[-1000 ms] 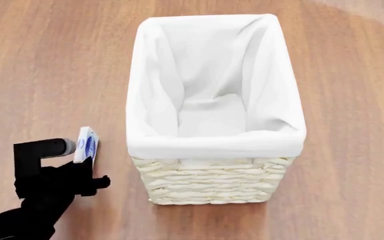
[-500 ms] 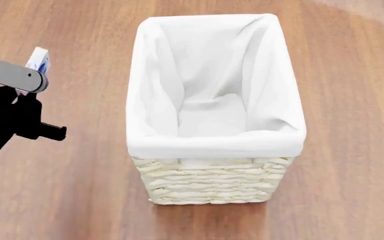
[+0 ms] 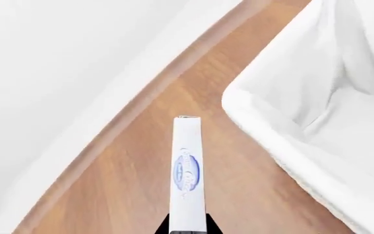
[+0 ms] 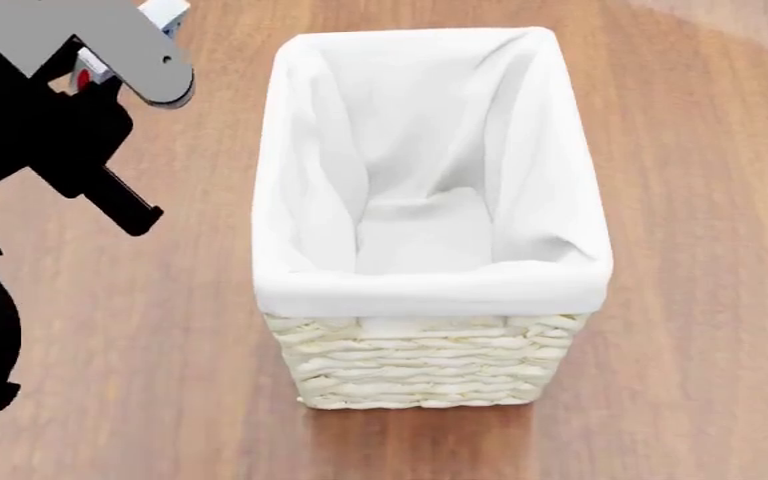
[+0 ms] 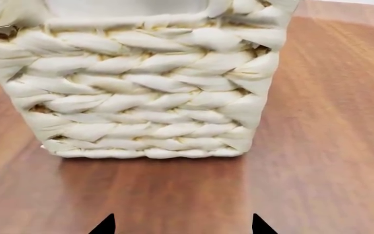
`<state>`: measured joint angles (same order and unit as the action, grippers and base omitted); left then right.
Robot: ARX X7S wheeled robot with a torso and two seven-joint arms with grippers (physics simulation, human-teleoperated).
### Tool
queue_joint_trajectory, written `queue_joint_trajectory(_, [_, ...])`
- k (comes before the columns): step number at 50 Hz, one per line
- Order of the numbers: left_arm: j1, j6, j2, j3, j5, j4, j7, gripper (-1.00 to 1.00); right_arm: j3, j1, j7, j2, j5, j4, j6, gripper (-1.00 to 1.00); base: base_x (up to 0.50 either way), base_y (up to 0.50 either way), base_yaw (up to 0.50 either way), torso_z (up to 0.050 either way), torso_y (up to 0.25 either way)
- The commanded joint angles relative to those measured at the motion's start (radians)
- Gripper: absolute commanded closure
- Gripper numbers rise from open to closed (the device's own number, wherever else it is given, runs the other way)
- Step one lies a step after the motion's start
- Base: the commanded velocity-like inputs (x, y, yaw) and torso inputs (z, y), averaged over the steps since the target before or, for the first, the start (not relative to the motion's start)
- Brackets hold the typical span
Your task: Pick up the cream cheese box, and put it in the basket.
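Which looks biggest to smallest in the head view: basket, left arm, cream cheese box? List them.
1. basket
2. left arm, enlarged by nearness to the camera
3. cream cheese box, only a corner showing

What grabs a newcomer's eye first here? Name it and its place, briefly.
The tall white-lined wicker basket dominates the middle of the wooden table, its cloth-lined inside holding nothing. At the head view's upper left, the left claw is raised beside the basket, shut on the thin cream cheese box, which the left wrist view shows edge-on with the basket rim beside it.
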<state>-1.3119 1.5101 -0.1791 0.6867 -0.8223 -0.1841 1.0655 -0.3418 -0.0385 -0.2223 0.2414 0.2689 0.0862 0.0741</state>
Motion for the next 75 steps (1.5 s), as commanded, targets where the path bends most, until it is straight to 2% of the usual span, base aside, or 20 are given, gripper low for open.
queue_joint_trajectory(1, [-0.143, 0.037, 0.078, 0.145, -0.275, 0.037, 0.342, 1.0, 0.002, -0.005, -0.001, 0.007, 0.009, 0.0, 0.003, -1.0, 0.0, 0.0, 0.0, 0.0, 0.0])
queue_joint_trajectory(9, [-0.168, 0.033, 0.108, 0.185, -0.296, 0.068, 0.429, 1.0, -0.009, -0.002, -0.002, 0.005, 0.003, 0.001, 0.01, -1.0, 0.0, 0.0, 0.0, 0.0, 0.0])
queue_joint_trajectory(16, [-0.223, 0.027, 0.177, 0.16, -0.209, 0.145, 0.37, 1.0, -0.021, 0.002, 0.005, 0.003, -0.002, 0.019, 0.027, -1.0, 0.0, 0.0, 0.0, 0.0, 0.0])
queue_joint_trajectory(21, [-0.295, 0.06, 0.179, 0.111, 0.107, 0.198, 0.11, 1.0, -0.028, 0.001, 0.014, 0.001, 0.002, 0.035, 0.036, -1.0, 0.0, 0.0, 0.0, 0.0, 0.0])
queue_joint_trajectory(25, [-0.347, 0.061, 0.179, 0.102, 0.461, 0.253, -0.204, 1.0, -0.029, -0.002, 0.018, 0.0, 0.006, 0.048, 0.043, -1.0, 0.0, 0.0, 0.0, 0.0, 0.0])
queue_joint_trajectory(27, [-0.395, 0.061, 0.179, 0.103, 0.738, 0.314, -0.442, 1.0, -0.031, 0.0, 0.02, 0.0, 0.006, 0.051, 0.047, -1.0, 0.0, 0.0, 0.0, 0.0, 0.0])
queue_joint_trajectory(29, [-0.42, 0.06, 0.178, 0.11, 0.904, 0.337, -0.574, 1.0, -0.033, 0.003, 0.022, 0.002, 0.006, 0.051, 0.052, -1.0, 0.0, 0.0, 0.0, 0.0, 0.0])
queue_joint_trajectory(33, [-0.45, 0.011, 0.178, 0.111, 1.138, 0.411, -0.75, 1.0, -0.03, 0.012, 0.028, 0.01, 0.023, 0.032, 0.048, -1.0, 0.0, 0.0, 0.0, 0.0, 0.0])
queue_joint_trajectory(37, [-0.485, -0.038, 0.178, 0.172, 1.341, 0.496, -0.905, 1.0, -0.03, 0.02, 0.034, 0.015, 0.032, 0.023, 0.054, -1.0, 0.0, 0.0, 0.0, 0.0, 0.005])
queue_joint_trajectory(41, [-0.498, -0.054, 0.174, 0.189, 1.397, 0.512, -0.945, 1.0, -0.031, 0.019, 0.033, 0.016, 0.033, 0.023, 0.054, -1.0, 0.0, 0.0, 0.0, 0.0, 0.0])
queue_joint_trajectory(43, [-0.543, -0.168, 0.179, 0.327, 1.668, 0.638, -1.116, 1.0, -0.037, 0.035, 0.047, 0.023, 0.043, 0.005, 0.063, -1.0, 0.0, 0.0, 0.0, 0.0, 0.0])
queue_joint_trajectory(46, [-0.578, -0.274, 0.179, 0.479, 1.872, 0.728, -1.207, 1.0, -0.035, 0.03, 0.052, 0.023, 0.048, 0.019, 0.068, -1.0, 0.0, 0.0, 0.0, 0.0, 0.0])
queue_joint_trajectory(53, [-0.607, -0.474, 0.179, 0.762, 2.148, 0.867, -1.263, 1.0, -0.037, 0.03, 0.052, 0.024, 0.05, 0.018, 0.071, -1.0, 0.0, 0.0, 0.0, 0.0, 0.0])
queue_joint_trajectory(55, [-0.608, -0.51, 0.179, 0.816, 2.177, 0.867, -1.253, 1.0, -0.04, 0.032, 0.048, 0.024, 0.045, 0.015, 0.073, -1.0, 0.0, 0.0, 0.0, 0.0, 0.0])
queue_joint_trajectory(60, [-0.612, -0.54, 0.179, 0.861, 2.227, 0.874, -1.266, 1.0, -0.048, 0.036, 0.046, 0.026, 0.037, 0.009, 0.075, -1.0, 0.0, 0.0, 0.0, 0.0, 0.0])
queue_joint_trajectory(70, [-0.637, -0.637, 0.179, 0.873, 2.236, 0.842, -1.275, 1.0, -0.063, 0.04, 0.053, 0.025, 0.03, 0.018, 0.087, -1.0, 0.0, 0.0, 0.0, 0.0, 0.001])
queue_joint_trajectory(71, [-0.637, -0.641, 0.179, 0.862, 2.249, 0.856, -1.363, 1.0, -0.066, 0.04, 0.056, 0.025, 0.029, 0.021, 0.089, -1.0, 0.0, 0.0, 0.0, 0.0, 0.0])
queue_joint_trajectory(72, [-0.639, -0.639, 0.179, 0.855, 2.28, 0.88, -1.381, 1.0, -0.066, 0.038, 0.056, 0.024, 0.029, 0.025, 0.088, -1.0, 0.0, 0.0, 0.0, 0.0, 0.0])
queue_joint_trajectory(73, [-0.643, -0.681, 0.179, 0.854, 2.278, 0.897, -1.363, -1.0, -0.069, 0.035, 0.058, 0.022, 0.027, 0.034, 0.09, -1.0, 0.0, 0.0, 0.0, 0.0, 0.0])
queue_joint_trajectory(75, [-0.647, -0.699, 0.179, 0.862, 2.292, 0.906, -1.355, -1.0, -0.071, 0.035, 0.058, 0.022, 0.027, 0.035, 0.091, -1.0, 0.0, 0.0, 0.0, 0.0, 0.0])
